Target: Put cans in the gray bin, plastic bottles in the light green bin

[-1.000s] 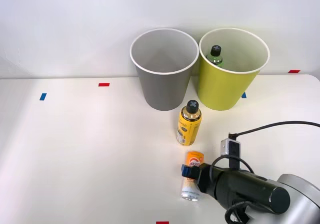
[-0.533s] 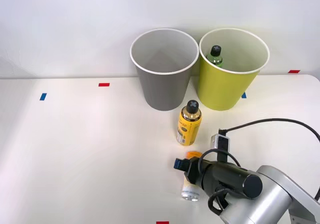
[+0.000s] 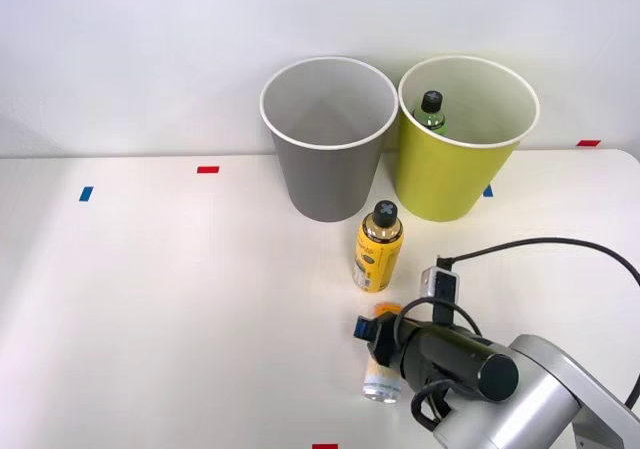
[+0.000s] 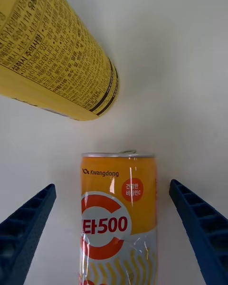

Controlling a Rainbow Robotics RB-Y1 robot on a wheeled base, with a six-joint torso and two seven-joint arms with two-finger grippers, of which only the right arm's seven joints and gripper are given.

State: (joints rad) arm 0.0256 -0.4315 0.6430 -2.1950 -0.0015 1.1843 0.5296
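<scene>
Since a second ago the right gripper (image 4: 114, 247) has swung over the slim orange-and-white drink can (image 3: 381, 369) lying on the white worktop (image 3: 180, 299) at six o'clock from the tall gray bin (image 3: 328, 139), fingers wide apart astride it, gripping nothing, so a grasp looks imminent.

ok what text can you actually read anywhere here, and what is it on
"Kwangdong": top of the orange can lying between the open pincer fingers.
"500", after a Korean character: same can, in its round red logo.
Small red badge on the can: Korean, "건강한 비타민C".
Yellow bottle: dense Korean print, too small to read.
</scene>
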